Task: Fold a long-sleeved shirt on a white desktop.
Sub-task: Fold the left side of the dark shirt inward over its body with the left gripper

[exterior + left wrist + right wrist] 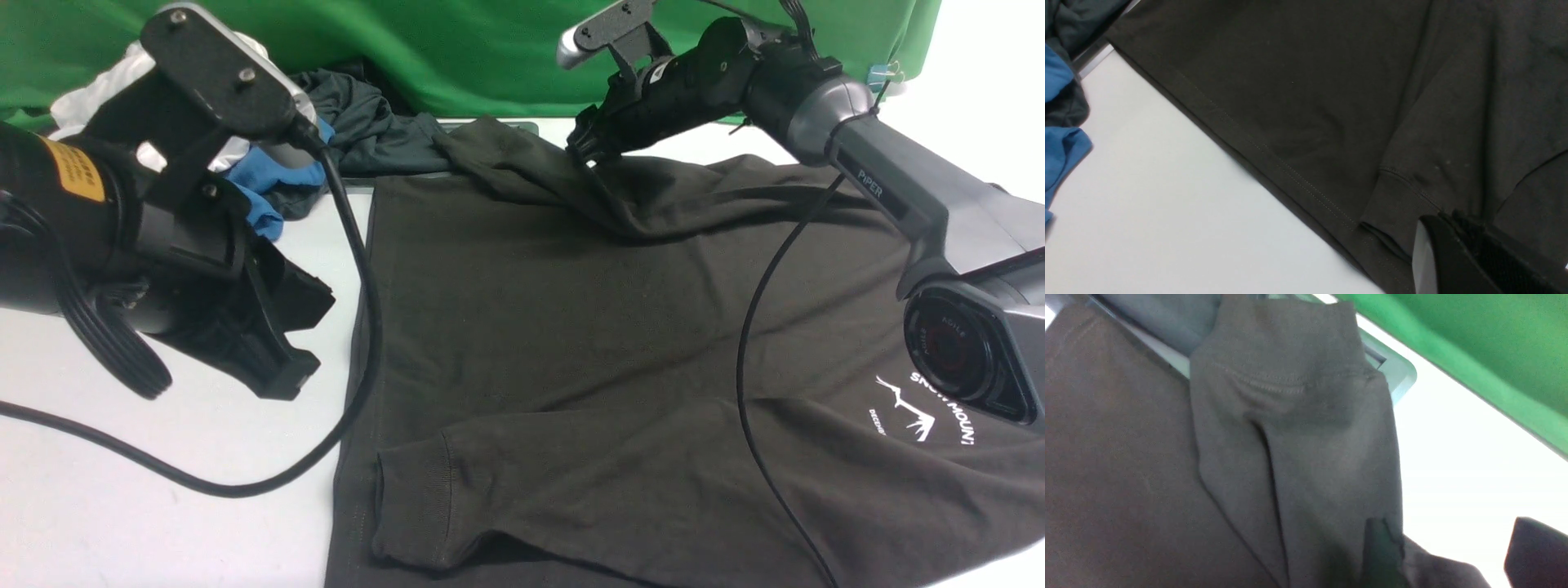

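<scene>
The long-sleeved shirt (571, 327) lies spread out on the white tabletop (163, 523) and takes up most of the middle and the right side. It is dark brown-black. A small white mountain logo (922, 412) shows on its chest near the right arm's base. One sleeve is laid across the body at the near side, and its ribbed cuff (416, 490) rests on the shirt close to the left edge. The other sleeve (522, 163) is at the far side, bunched up into a ridge. The right tool (589, 151) is down on that far sleeve. In the right wrist view its two fingers (1382, 547) stand well apart, with bright tabletop showing between them, so it is let go and pinches nothing; cloth lies against one finger. The left tool (298, 343) hangs over bare tabletop just left of the shirt. It is clenched and holds nothing. A black cable (359, 327) loops from the left arm over the shirt's left edge. At the far left sits a pile of clothes: a blue one (261, 204), a white one (90, 98) and a dark grey-green one (367, 131). A green cloth (490, 49) hangs behind it all.
</scene>
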You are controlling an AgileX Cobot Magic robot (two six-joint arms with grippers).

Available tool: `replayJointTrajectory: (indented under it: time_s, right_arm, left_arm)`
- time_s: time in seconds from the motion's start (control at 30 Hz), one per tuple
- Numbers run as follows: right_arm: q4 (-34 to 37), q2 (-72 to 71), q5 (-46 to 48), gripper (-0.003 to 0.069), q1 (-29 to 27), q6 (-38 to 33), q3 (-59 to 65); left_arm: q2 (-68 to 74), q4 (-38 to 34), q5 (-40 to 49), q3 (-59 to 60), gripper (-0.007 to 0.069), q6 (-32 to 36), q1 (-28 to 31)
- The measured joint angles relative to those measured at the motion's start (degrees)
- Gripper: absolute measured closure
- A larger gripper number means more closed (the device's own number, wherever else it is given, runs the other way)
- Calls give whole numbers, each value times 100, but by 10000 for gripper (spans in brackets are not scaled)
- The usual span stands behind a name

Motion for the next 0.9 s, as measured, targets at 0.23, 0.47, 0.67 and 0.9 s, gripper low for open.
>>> replayJointTrajectory:
  time_s: [0.23, 0.47, 0.67, 0.9]
  right_arm:
    - [31, 243, 13, 351, 0, 10, 0]
    - [102, 321, 87, 414, 0, -36, 0]
    - [128, 321, 176, 606, 0, -67, 0]
    - [130, 212, 270, 626, 0, -76, 0]
  left_arm:
    - [0, 0, 0, 0, 606, 11, 0]
    - [0, 0, 0, 0, 606, 11, 0]
    - [0, 0, 0, 0, 606, 11, 0]
    - [0, 0, 0, 0, 606, 11, 0]
